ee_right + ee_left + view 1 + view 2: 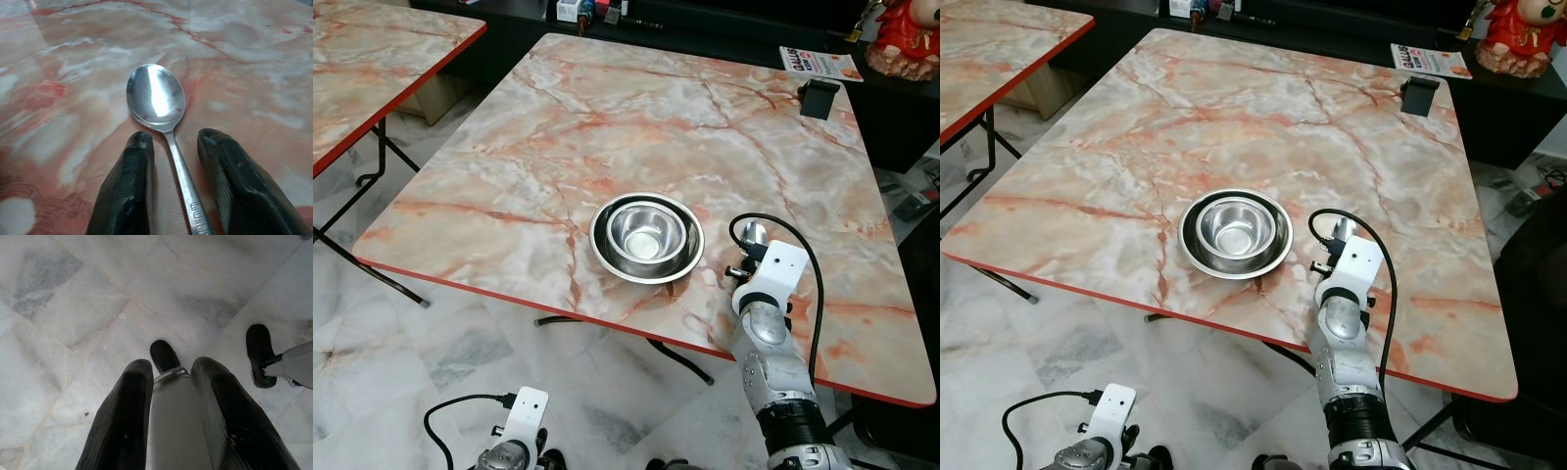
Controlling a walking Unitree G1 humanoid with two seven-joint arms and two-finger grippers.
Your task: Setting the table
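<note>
The right gripper (173, 188) is reaching over the pink-veined marble table top (607, 117) with its two black fingers (124, 191) parted on either side of one shiny steel spoon (156, 98), whose handle is running out of sight at the wrist view's edge, so contact with it is hard to make out. Just off the gripper's left, one small steel bowl (646, 233) is sitting inside one wider steel dish (603, 251). The left gripper (168, 423) is hanging low over the grey marble floor (73, 308), fingers spread around nothing, its base cut off.
</note>
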